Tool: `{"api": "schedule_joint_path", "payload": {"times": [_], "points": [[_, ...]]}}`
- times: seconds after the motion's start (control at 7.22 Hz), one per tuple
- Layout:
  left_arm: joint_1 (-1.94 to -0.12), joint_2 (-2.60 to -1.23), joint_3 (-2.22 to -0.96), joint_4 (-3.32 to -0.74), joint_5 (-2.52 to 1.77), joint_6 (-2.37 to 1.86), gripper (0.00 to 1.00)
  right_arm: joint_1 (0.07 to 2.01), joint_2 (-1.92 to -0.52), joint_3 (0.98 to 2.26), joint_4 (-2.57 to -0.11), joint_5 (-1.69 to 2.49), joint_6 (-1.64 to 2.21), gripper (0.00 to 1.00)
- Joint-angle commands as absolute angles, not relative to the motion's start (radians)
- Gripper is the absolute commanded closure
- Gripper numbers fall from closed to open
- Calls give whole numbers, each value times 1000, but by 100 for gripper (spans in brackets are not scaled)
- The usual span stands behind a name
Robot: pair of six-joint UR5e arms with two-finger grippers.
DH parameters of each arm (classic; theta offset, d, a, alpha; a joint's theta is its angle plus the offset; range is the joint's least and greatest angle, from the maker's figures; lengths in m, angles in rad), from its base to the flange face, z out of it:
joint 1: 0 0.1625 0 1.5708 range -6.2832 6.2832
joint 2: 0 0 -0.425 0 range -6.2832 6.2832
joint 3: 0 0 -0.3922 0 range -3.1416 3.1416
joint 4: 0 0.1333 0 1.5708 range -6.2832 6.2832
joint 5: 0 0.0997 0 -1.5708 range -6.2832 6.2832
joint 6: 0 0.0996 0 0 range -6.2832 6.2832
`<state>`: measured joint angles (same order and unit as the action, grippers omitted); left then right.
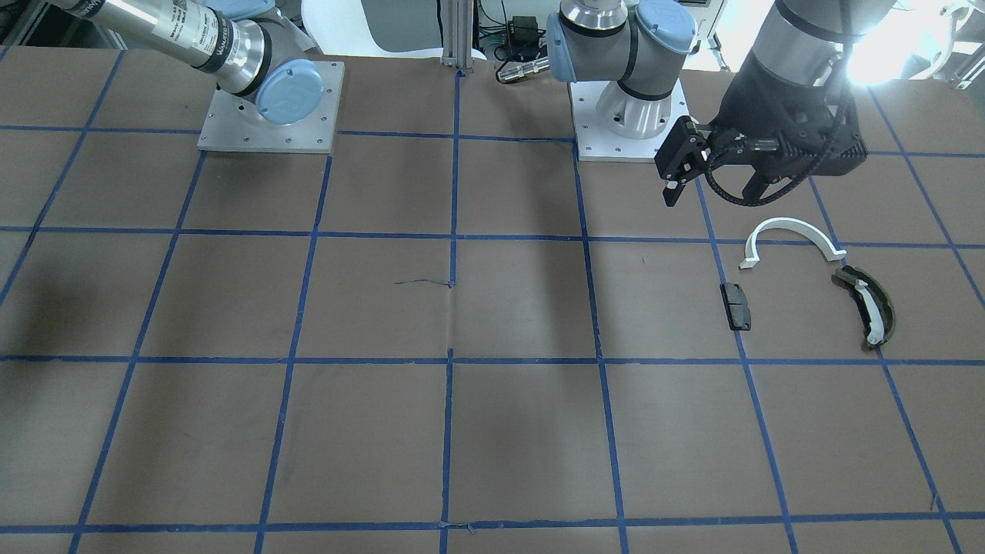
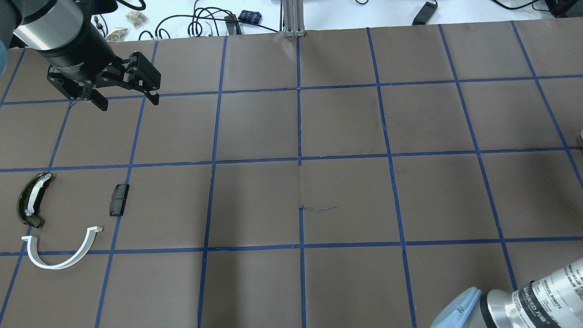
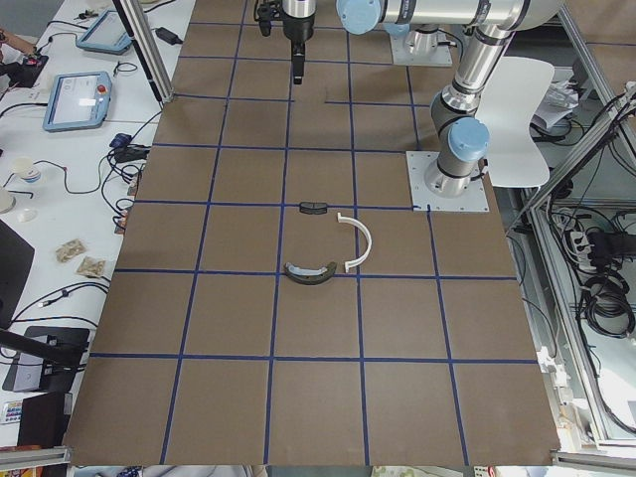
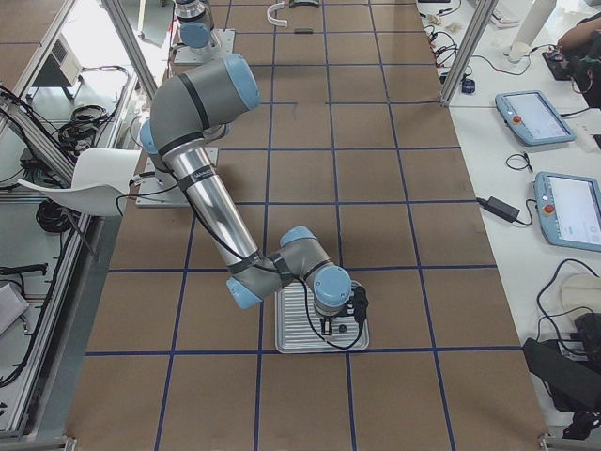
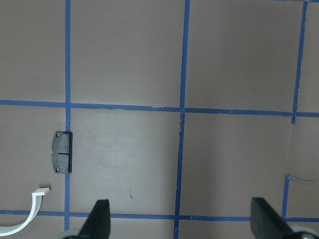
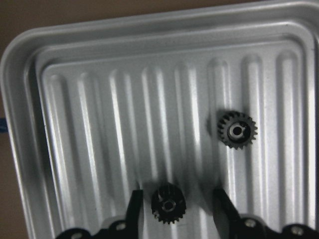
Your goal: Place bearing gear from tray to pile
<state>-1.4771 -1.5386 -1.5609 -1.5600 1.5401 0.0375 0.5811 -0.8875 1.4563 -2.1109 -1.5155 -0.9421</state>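
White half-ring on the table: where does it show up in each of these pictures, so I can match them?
Front-facing: arc, right of centre.
Overhead: arc, lower left.
Exterior left: arc, near the middle.
Exterior right: arc, tiny, at the top edge.
Left wrist: only the arc end, bottom-left corner.
Right wrist: not in it.
Landmark: the black block beside it.

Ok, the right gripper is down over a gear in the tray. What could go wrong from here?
1. The gear sits off-centre between the open fingers of the right gripper; closing could push it along the ribbed tray rather than grip it.
2. The pile lies at the table's far end, near the left gripper; a long carry may drop the small gear or crowd that arm.
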Motion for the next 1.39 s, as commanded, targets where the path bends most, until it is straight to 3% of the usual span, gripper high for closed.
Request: {"api": "schedule_joint_path", "payload": {"times": [0.0, 0.28, 0.69, 1.25], "points": [[-1477, -1539, -1560, -1560, 1539, 37, 0, 594, -888, 1456, -2111, -1516, -942, 100], [-1477, -1539, -1560, -1560, 1539, 38, 0, 662, -1008, 1453, -2079, -1514, -936, 100], [-1479, -1540, -1562, -1562, 1539, 37, 0, 961, -1213, 1454, -1846, -1502, -745, 100], [-1477, -1540, -1560, -1560, 1539, 37, 0, 1487, -1189, 1535, -1885, -1484, -83, 100]]}}
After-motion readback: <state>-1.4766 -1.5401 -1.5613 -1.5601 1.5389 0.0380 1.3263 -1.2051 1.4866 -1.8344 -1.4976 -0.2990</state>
